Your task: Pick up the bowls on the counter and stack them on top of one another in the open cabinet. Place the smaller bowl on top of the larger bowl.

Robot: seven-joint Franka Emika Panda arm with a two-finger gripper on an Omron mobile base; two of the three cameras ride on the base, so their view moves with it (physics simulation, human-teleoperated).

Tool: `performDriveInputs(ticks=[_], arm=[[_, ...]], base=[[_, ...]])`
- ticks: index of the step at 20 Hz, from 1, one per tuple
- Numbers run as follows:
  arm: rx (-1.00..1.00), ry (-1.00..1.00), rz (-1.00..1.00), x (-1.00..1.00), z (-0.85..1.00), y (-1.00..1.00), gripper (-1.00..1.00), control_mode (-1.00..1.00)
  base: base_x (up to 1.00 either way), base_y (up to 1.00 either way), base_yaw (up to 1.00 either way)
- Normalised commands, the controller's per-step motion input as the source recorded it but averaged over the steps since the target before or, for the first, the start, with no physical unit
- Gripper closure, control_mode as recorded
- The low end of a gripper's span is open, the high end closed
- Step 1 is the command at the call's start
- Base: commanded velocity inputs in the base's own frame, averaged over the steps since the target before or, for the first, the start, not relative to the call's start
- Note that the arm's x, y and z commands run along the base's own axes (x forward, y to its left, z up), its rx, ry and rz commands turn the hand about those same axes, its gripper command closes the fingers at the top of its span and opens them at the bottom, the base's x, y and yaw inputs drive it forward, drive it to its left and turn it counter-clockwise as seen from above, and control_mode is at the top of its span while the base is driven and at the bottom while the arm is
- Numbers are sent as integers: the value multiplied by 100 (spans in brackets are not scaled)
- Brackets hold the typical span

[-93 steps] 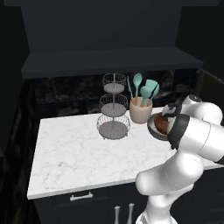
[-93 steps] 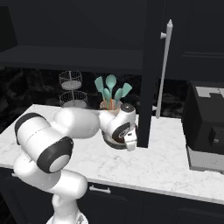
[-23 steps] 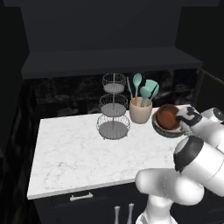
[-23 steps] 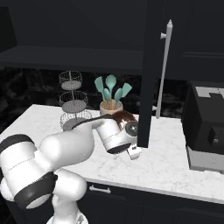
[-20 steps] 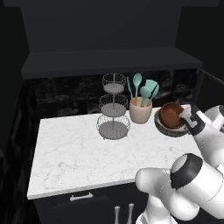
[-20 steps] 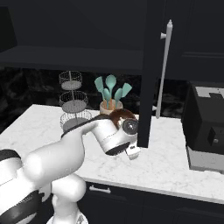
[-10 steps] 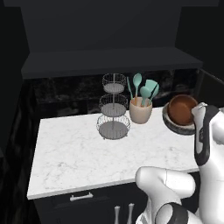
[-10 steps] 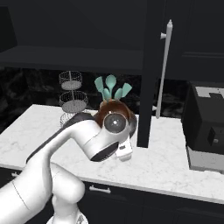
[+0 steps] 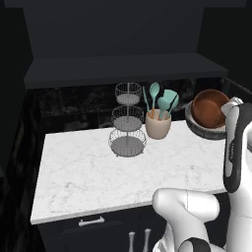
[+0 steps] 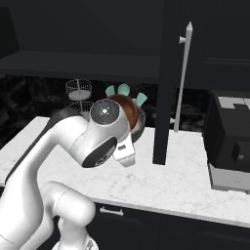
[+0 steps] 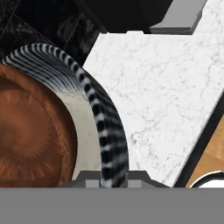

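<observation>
Gripping the rim of the larger bowl (image 11: pixel 103 127), the end effector (image 11: pixel 107 177) is clenched on it and holds it tilted above the tabletop (image 9: pixel 88 172). Nested inside sits the smaller bowl (image 9: pixel 209 108). Beyond stand the utensil cup (image 9: pixel 157 127) and wire basket stand (image 9: pixel 128 120).

The arm (image 10: pixel 73 146) is a chain of thick, rounded, glossy white shells with smooth bulging segments, and a dark band shows where one segment meets the next. One joint ends in a round dark grey cap (image 10: pixel 104 113) with a small pale disc at its middle and a ring of tiny light dots around it, and a small white rectangular block (image 10: pixel 125 152) with dark slots juts out beneath that joint. In the left base view a long dark grey strip (image 9: pixel 229 147) runs down the side of an upright white link (image 9: pixel 239 147), and the wide white shoulder (image 9: pixel 189 209) below swells out above a dark joint ring (image 9: pixel 192 245).
</observation>
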Motion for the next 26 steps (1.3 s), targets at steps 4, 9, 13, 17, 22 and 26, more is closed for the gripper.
performDriveInputs(ticks=[4,9,13,17,22,26], arm=[[0,1,6,-36,100,6,100,-100],[0,-1,5,-18,100,23,100,-100],[0,0,0,71,100,31,100,-100],[0,0,0,88,96,3,100,-100],[1,2,0,100,-2,1,100,-100],[0,0,0,100,-3,24,100,-100]], base=[[0,0,0],[0,0,0],[0,0,0],[0,0,0],[0,0,0],[0,0,0]])
